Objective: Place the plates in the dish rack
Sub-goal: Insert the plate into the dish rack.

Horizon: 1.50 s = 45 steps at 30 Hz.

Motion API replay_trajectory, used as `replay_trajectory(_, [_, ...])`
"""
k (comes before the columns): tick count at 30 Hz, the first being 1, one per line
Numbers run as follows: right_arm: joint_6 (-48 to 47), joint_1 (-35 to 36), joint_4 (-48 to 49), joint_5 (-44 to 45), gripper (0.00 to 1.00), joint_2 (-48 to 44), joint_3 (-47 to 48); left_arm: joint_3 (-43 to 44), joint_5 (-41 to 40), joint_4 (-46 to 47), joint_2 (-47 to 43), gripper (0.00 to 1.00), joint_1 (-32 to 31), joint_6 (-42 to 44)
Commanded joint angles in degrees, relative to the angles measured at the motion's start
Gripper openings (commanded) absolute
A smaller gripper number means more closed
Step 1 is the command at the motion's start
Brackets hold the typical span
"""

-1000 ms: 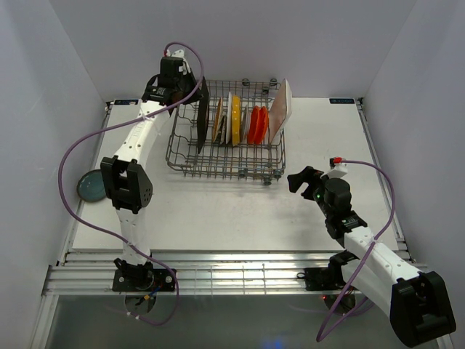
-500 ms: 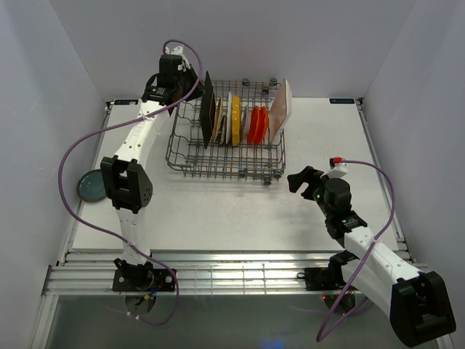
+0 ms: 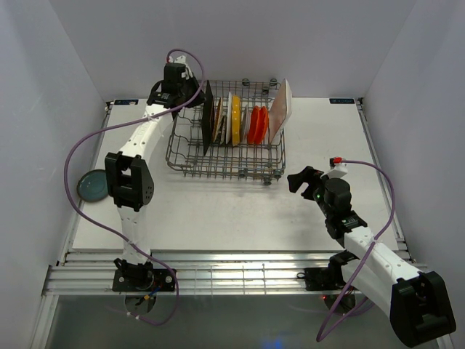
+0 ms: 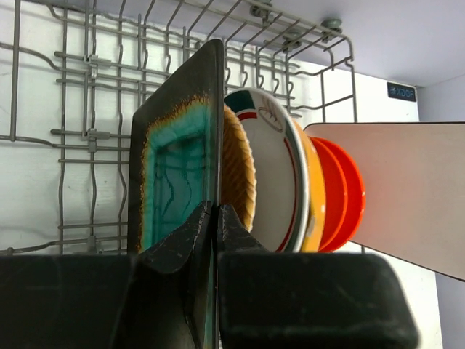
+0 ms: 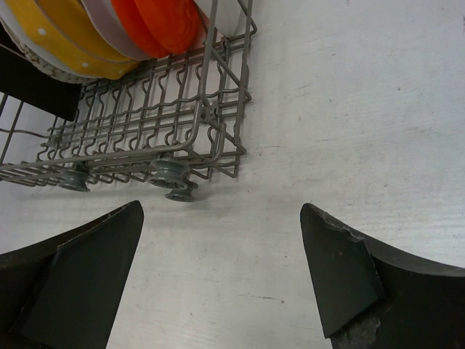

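Over the last second the left claw has carried the square teal brown-rimmed plate to the right, from the left part of the dish rack up against the row of plates already standing there. The claw's fingers are nearly closed, pinching the plate's near edge, and the plate stands on edge straight ahead of the claw, inside the rack.

Just right of the held plate, close enough that I cannot tell whether they touch, stands the wooden tan plate. Past it to the right come the white green-rimmed plate, the yellow plate and the orange-red plate. The white rectangular plate stands farthest right, taller than the round ones. Rows of bare wire tines stretch away to the claw's left and ahead of it.

Well behind this claw, back toward the arm's base and off to its left, a dark teal plate lies flat on the table.

The right claw has not moved. Its fingers are spread wide and hold nothing above bare table. Ahead of it and to the left sits the rack's near right corner on small round feet.
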Motion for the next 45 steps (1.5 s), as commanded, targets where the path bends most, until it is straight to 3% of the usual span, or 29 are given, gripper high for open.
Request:
replay_trajectory(1, [-0.8,-0.1,2.8,0.0,0.94,-0.4,1.4,0.2,0.8,9.9,-4.1,0.00,0.4,-1.2])
replay_trajectory(23, [-0.7,-0.1,2.8,-0.4,0.94,-0.1,1.4,-2.1,4.2,12.4,-2.1,0.00,1.7,-3.1])
replay_trajectory(33, [-0.7,-0.1,2.8,-0.5,0.94,0.3,1.6,-2.1,6.0,12.5,-3.1,0.16,1.6,-3.6])
replay_trajectory(36, [-0.8,-0.1,2.8,-0.6,0.94,0.3,1.7,-2.3,6.3,12.5,-3.4,0.29,1.6,-3.4])
replay_trajectory(45, [-0.8,-0.1,2.8,-0.6,0.94,0.3,1.7,-3.1,6.7,12.5,-4.1,0.33,1.6,-3.3])
